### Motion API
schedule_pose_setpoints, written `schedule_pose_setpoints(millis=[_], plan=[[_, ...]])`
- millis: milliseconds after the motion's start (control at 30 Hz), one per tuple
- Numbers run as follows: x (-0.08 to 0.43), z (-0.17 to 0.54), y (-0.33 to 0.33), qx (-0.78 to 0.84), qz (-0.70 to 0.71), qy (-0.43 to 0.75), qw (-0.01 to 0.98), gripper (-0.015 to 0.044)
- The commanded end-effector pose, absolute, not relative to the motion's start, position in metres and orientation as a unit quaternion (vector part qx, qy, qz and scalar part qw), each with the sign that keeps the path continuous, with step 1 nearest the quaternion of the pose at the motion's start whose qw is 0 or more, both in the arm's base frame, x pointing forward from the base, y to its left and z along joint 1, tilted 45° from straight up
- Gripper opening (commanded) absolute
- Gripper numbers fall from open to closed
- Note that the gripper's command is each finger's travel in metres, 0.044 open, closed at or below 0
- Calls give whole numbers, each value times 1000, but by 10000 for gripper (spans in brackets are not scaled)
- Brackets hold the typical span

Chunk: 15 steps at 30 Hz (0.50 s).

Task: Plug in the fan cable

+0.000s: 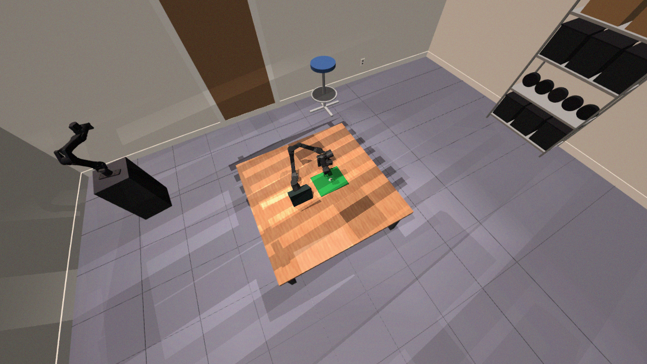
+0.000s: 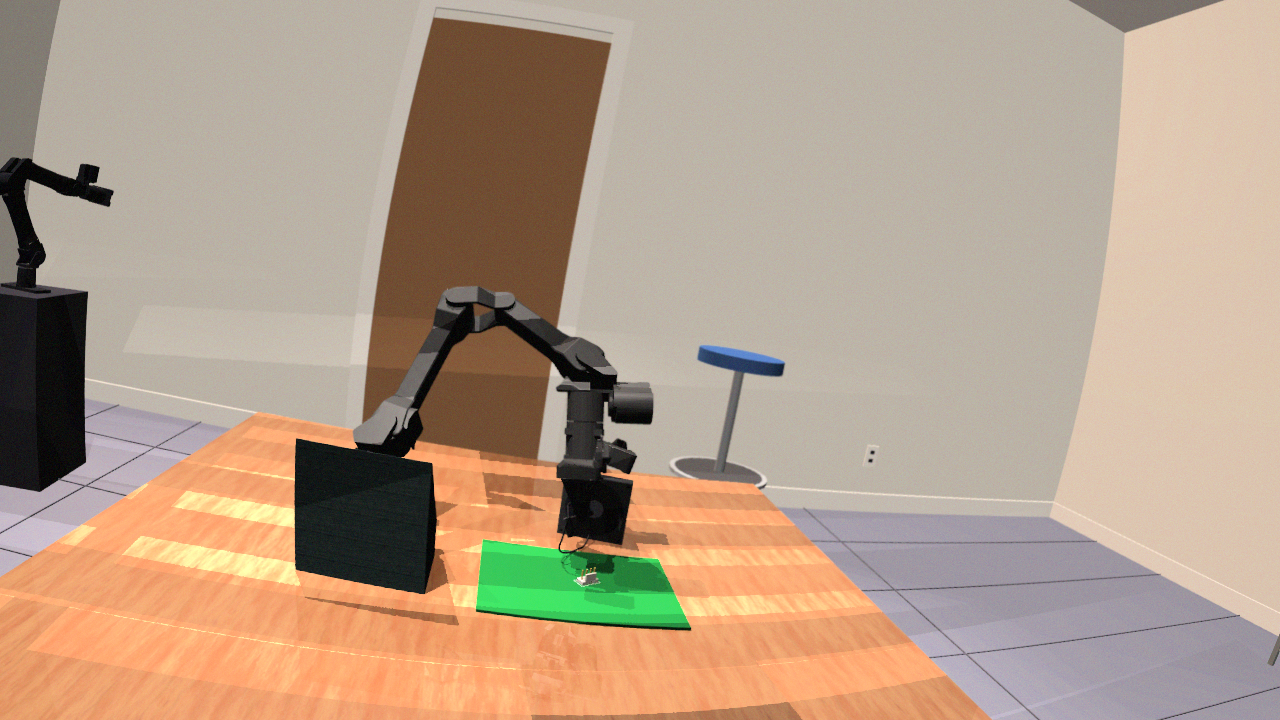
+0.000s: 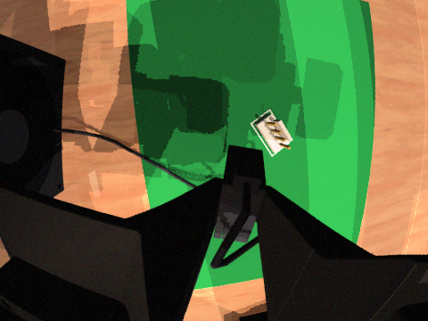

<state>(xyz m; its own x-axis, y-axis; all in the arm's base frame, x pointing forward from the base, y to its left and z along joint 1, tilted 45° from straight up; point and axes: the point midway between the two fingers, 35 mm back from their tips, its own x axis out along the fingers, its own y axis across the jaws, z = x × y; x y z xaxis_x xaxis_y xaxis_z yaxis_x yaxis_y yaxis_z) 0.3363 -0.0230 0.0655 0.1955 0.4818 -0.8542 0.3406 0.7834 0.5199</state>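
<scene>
Tool gripping the plug, header waiting.

The plug is sitting between narrowed fingers above the green board, its cable trailing to the fan. Grasping is looking done; aligning, pushing down, releasing and backing off are remaining. The arm is rising from the left of the bench, arching over, its wrist pointing down beside the header, whose pins are showing bare.
</scene>
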Motion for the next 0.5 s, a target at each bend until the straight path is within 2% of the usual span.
schedule_pose_setpoints(millis=[0, 467], plan=[[337, 62, -23, 316, 36, 626, 712, 0], [340, 51, -20, 290, 0, 600, 745, 0]])
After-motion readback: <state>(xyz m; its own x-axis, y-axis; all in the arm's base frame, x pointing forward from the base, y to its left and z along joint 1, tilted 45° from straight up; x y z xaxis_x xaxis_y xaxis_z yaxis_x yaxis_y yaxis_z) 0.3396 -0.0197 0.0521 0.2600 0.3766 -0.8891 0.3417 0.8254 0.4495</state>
